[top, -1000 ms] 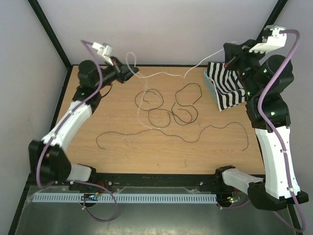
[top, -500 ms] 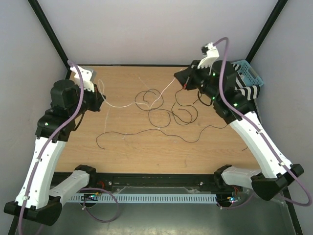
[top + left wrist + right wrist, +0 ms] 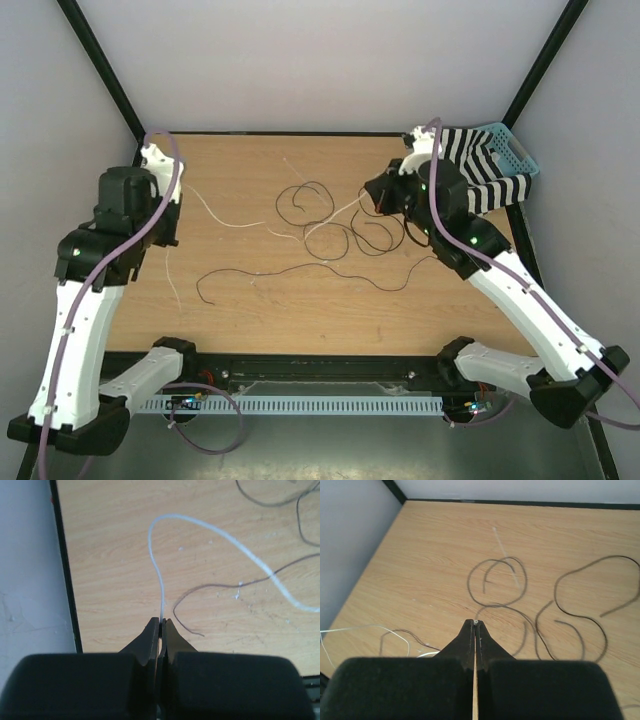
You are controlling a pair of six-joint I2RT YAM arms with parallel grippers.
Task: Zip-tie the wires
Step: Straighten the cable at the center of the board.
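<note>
Counter (image 3: 300, 320): light wood, grain running left to right, a few pale specks well in from its left edge in the left wrist view.
Far right corner: teal basket (image 3: 512, 148), slotted wall.
Black-and-white striped cloth (image 3: 480, 178) draped over the basket's left side and spilling onto the counter; whether it also fills the basket cannot be told.
Black frame posts (image 3: 95, 70) rise at both far corners; pale walls behind.
Near edge: black rail (image 3: 320, 372), then a white slotted duct (image 3: 300, 405), then grey sheet metal (image 3: 330, 450).
</note>
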